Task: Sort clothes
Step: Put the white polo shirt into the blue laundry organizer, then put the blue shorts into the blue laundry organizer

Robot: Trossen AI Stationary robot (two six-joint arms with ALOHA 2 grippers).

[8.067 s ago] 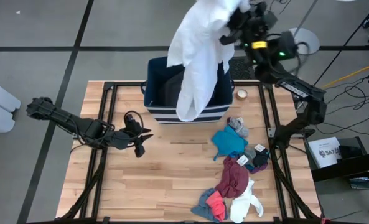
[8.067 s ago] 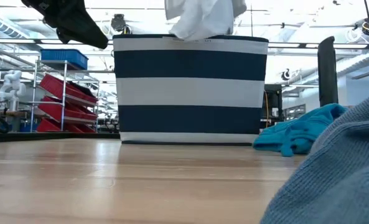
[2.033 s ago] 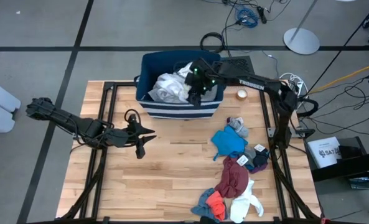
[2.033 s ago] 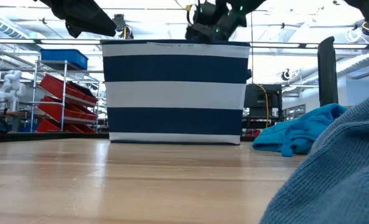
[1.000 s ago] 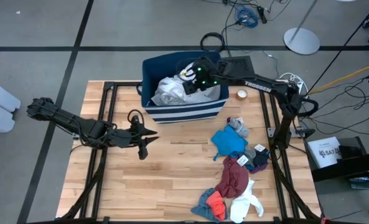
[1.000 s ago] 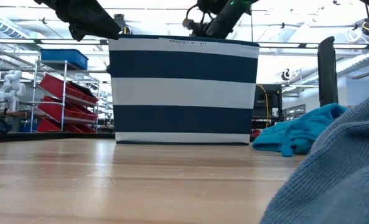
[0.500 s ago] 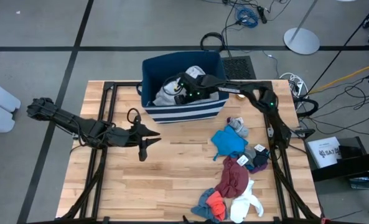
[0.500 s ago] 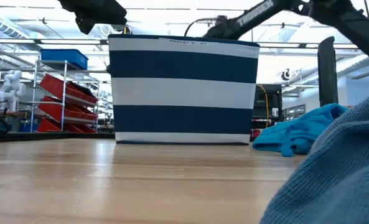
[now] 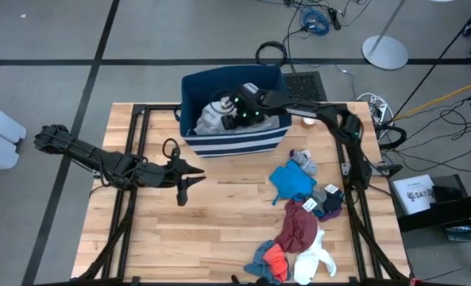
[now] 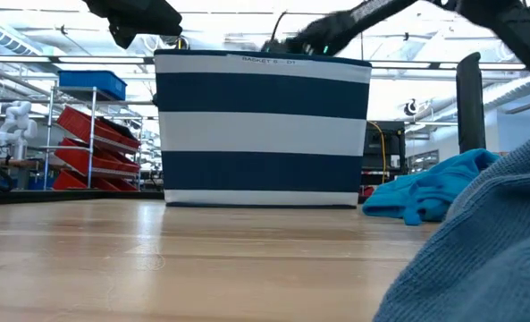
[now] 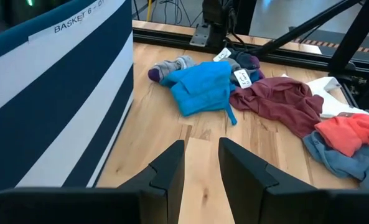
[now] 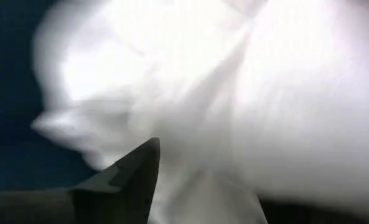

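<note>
High view: right gripper [image 9: 237, 111] now sits inside the navy striped bin [image 9: 189, 87], pushed down over the white garment [image 9: 211, 117]. A few secs ago that garment hung from it high above the bin; then it went in, and over the last sec the arm swung across the bin interior, bin itself nudged slightly on the surface [image 9: 219, 214]. Right wrist view is all white cloth [image 12: 234, 93] close up w/ one finger showing; can't tell if right jaws are clenched on the cloth or let go.

Left gripper [image 9: 181, 187] parked over bare wood left of centre, jaws partly apart, grasping nothing, same spot as before.

Meaning: big white item is sorted into the bin. Rest of the clothes untouched on the right side of the surface: teal piece [image 9: 291, 181], maroon piece [image 9: 299, 226], red piece [image 9: 276, 260], white piece [image 9: 310, 262]. Prob next: right arm lifts out, goes for the pile.
</note>
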